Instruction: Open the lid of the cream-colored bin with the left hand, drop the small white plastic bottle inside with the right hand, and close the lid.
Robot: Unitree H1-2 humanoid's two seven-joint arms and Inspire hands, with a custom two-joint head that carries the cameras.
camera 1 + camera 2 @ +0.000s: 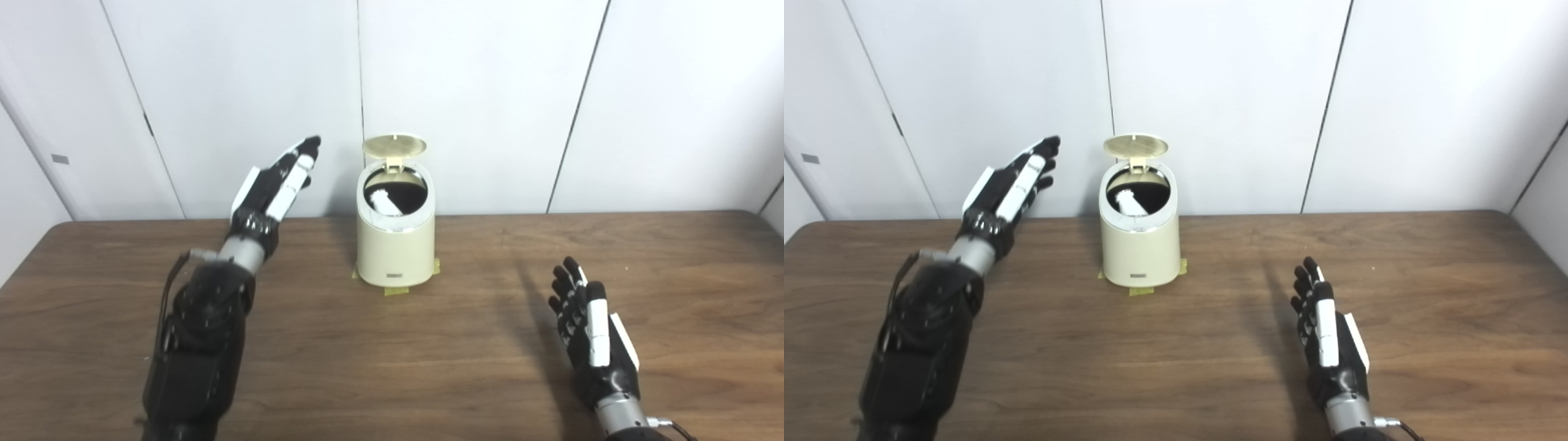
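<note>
The cream-colored bin [395, 245] stands at the middle back of the table, taped down at its base. Its round lid [394, 146] stands open, tipped up at the rear. The small white plastic bottle [384, 203] lies inside the dark opening, leaning to the left. My left hand [278, 180] is open and empty, raised above the table to the left of the bin, fingers stretched toward the wall. My right hand [591, 327] is open and empty, low over the table at the front right, well apart from the bin.
The wooden table [465, 343] runs across the whole view. White wall panels [478, 92] stand close behind the bin. Yellow tape tabs [396, 291] mark the bin's base.
</note>
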